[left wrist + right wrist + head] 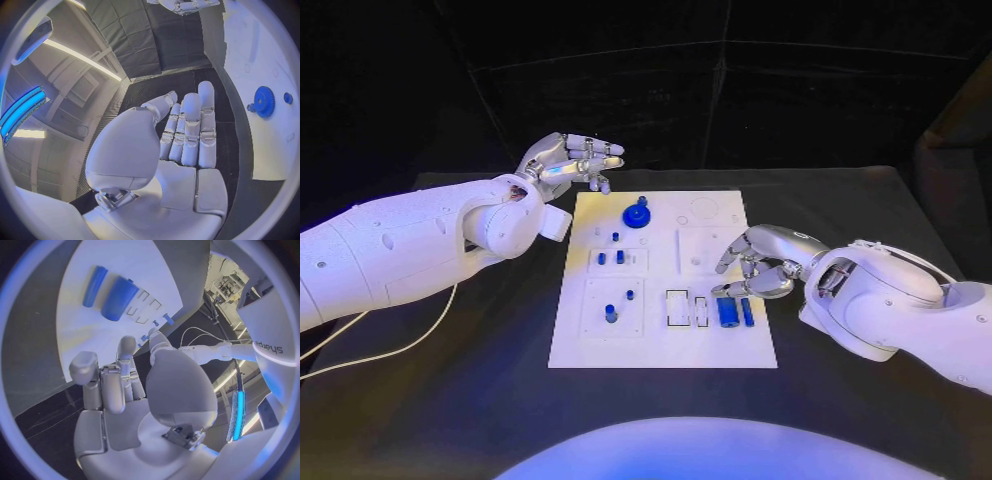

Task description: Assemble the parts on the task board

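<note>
The white task board (664, 345) lies mid-desk (444, 400). A blue gear (636, 215) sits near the board's far edge; a thick blue cylinder (727, 311) and a slimmer blue pin (747, 311) lie near its right edge. The right hand (759, 262) hovers high above the board, fingers curled, holding nothing. The left hand (571, 160) hangs beyond the board's far left corner, fingers straight and empty.

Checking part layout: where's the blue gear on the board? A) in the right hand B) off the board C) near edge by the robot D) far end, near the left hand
D: the blue gear lies at the task board's far end, close to the left hand.
</note>
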`<action>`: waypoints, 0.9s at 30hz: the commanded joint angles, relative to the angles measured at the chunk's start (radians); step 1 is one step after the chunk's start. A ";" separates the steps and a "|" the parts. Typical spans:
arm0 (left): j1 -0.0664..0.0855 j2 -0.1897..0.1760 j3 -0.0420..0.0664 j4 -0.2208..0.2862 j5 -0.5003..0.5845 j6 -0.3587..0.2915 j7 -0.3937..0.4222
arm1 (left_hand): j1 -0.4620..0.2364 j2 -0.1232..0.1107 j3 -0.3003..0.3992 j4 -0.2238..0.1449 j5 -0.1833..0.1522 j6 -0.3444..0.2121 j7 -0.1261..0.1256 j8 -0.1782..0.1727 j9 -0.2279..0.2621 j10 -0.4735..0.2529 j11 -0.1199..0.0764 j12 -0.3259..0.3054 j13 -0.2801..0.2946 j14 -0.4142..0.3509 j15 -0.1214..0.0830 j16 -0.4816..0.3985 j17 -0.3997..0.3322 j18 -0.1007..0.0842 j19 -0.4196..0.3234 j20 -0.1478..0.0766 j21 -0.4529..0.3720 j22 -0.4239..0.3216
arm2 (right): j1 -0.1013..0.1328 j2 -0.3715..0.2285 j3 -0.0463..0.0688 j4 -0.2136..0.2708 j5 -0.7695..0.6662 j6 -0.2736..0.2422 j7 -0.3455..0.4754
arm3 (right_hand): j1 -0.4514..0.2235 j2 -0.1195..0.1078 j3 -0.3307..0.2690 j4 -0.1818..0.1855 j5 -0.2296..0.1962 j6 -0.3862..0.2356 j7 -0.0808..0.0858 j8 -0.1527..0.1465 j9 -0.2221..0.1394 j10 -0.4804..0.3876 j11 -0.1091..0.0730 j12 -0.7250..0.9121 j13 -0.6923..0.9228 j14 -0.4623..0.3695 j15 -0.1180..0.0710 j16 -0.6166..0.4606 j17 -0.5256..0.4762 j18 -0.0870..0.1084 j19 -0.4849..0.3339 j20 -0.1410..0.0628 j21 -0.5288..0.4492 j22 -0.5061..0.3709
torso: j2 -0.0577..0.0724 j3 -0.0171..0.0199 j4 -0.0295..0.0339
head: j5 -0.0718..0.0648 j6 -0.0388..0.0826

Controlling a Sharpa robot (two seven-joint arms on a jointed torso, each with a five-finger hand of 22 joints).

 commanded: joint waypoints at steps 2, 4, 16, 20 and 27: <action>0.001 -0.001 -0.001 0.004 0.003 0.010 0.009 | -0.007 0.005 -0.003 -0.002 0.002 -0.006 -0.002 0.006 -0.002 -0.007 -0.003 0.006 -0.001 -0.009 0.001 -0.001 -0.001 0.006 -0.004 0.000 -0.006 -0.001 | 0.000 -0.020 -0.001 0.008 0.044 -0.013 -0.163 | 0.003 0.011 -0.071 0.069 0.019 -0.021 -0.003 0.049 0.015 -0.021 0.001 0.152 0.183 0.064 -0.010 0.015 0.032 -0.018 0.000 0.002 0.005 0.003 | -0.001 0.0004 -0.0070 | -0.010 0.002; 0.001 -0.002 -0.001 0.005 0.003 0.010 0.009 | -0.007 0.005 -0.003 -0.002 0.002 -0.006 -0.002 0.006 -0.002 -0.007 -0.003 0.006 -0.001 -0.009 0.001 -0.001 -0.001 0.006 -0.004 0.000 -0.006 -0.001 | -0.004 -0.025 -0.001 0.009 0.031 -0.007 -0.190 | 0.011 0.011 -0.096 0.098 0.017 -0.024 -0.007 0.073 0.023 -0.014 0.000 0.212 0.257 0.066 -0.009 0.022 0.044 -0.017 0.000 0.001 0.005 0.004 | -0.002 0.0000 -0.0071 | -0.014 0.003; 0.000 -0.005 -0.003 0.005 0.003 0.012 0.010 | -0.008 0.005 -0.003 -0.002 0.002 -0.007 -0.002 0.007 -0.002 -0.008 -0.003 0.007 -0.001 -0.009 0.001 -0.001 -0.002 0.006 -0.004 0.001 -0.006 -0.002 | -0.038 0.002 -0.002 0.000 -0.027 0.033 -0.263 | -0.016 0.020 -0.139 0.101 0.008 -0.026 -0.013 0.125 0.044 0.000 -0.004 0.300 0.374 0.069 -0.012 0.034 0.067 -0.018 0.003 -0.001 0.006 0.008 | -0.001 -0.0010 -0.0040 | -0.019 0.001; 0.000 -0.006 -0.003 0.005 0.003 0.013 0.010 | -0.008 0.005 -0.003 -0.002 0.002 -0.007 -0.002 0.007 -0.002 -0.008 -0.003 0.007 -0.001 -0.009 0.001 -0.001 -0.002 0.006 -0.004 0.001 -0.006 -0.002 | -0.046 0.012 -0.002 0.000 -0.042 0.043 -0.263 | -0.016 0.025 -0.142 0.100 0.008 -0.024 -0.015 0.135 0.049 0.008 -0.006 0.320 0.400 0.070 -0.013 0.037 0.074 -0.019 0.005 -0.002 0.007 0.012 | -0.001 -0.0016 -0.0046 | -0.019 0.000; 0.000 -0.007 -0.003 0.004 0.003 0.014 0.009 | -0.008 0.005 -0.003 -0.002 0.002 -0.007 -0.002 0.007 -0.002 -0.008 -0.003 0.007 -0.001 -0.009 0.001 -0.001 -0.002 0.006 -0.004 0.001 -0.006 -0.002 | -0.054 0.023 -0.002 0.002 -0.068 0.047 -0.258 | -0.011 0.029 -0.146 0.100 0.016 -0.020 -0.019 0.156 0.062 0.019 -0.010 0.348 0.438 0.072 -0.016 0.043 0.087 -0.020 0.009 -0.004 0.010 0.019 | -0.001 -0.0013 -0.0045 | -0.019 -0.002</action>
